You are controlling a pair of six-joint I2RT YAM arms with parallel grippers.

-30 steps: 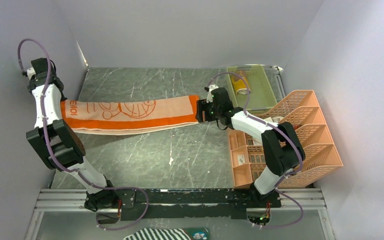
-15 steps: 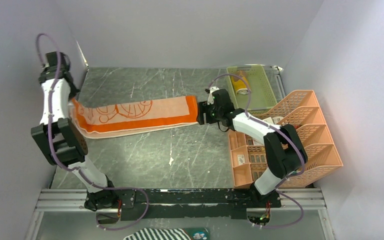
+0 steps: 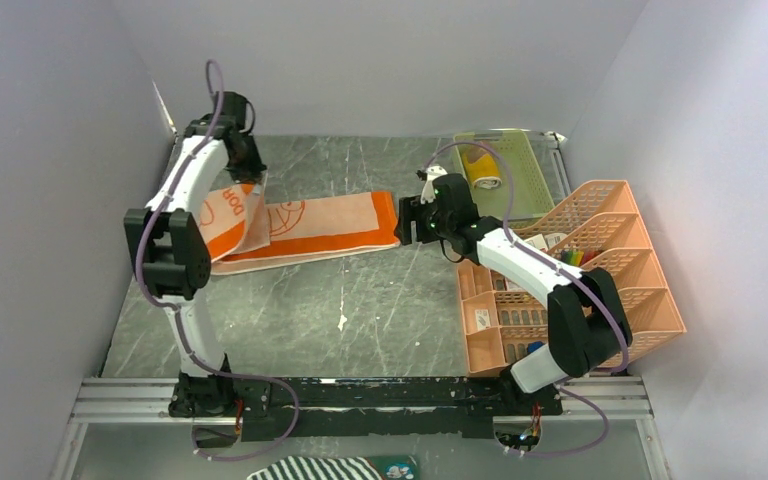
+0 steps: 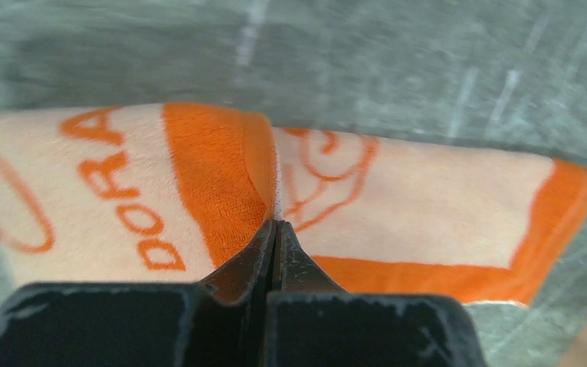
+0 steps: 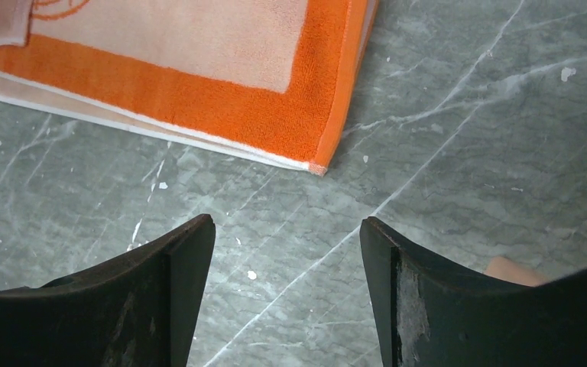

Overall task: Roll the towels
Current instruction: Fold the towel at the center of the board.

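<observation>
The cream towel (image 3: pixel 330 222) with an orange border lies across the far middle of the table. Its left end (image 3: pixel 235 215) is lifted and folded over towards the right, showing lettering. My left gripper (image 3: pixel 252 178) is shut on that lifted edge. In the left wrist view the closed tips (image 4: pixel 277 223) pinch the fold of the towel (image 4: pixel 428 199). My right gripper (image 3: pixel 412 226) is open and empty just right of the towel's right end. In the right wrist view it (image 5: pixel 287 222) hovers over bare table below the towel's corner (image 5: pixel 275 115). A mustard-yellow roll (image 3: pixel 481 168) lies in the green tray.
A green mesh tray (image 3: pixel 525 175) stands at the back right. An orange multi-tier organiser (image 3: pixel 600 290) fills the right side, close to my right arm. A black-and-white striped cloth (image 3: pixel 330 468) lies off the table's near edge. Walls close in on the left and the back.
My left gripper has swung from the far left towards the back and right, carrying the towel's left end up and folding it over. My right gripper has barely moved.
</observation>
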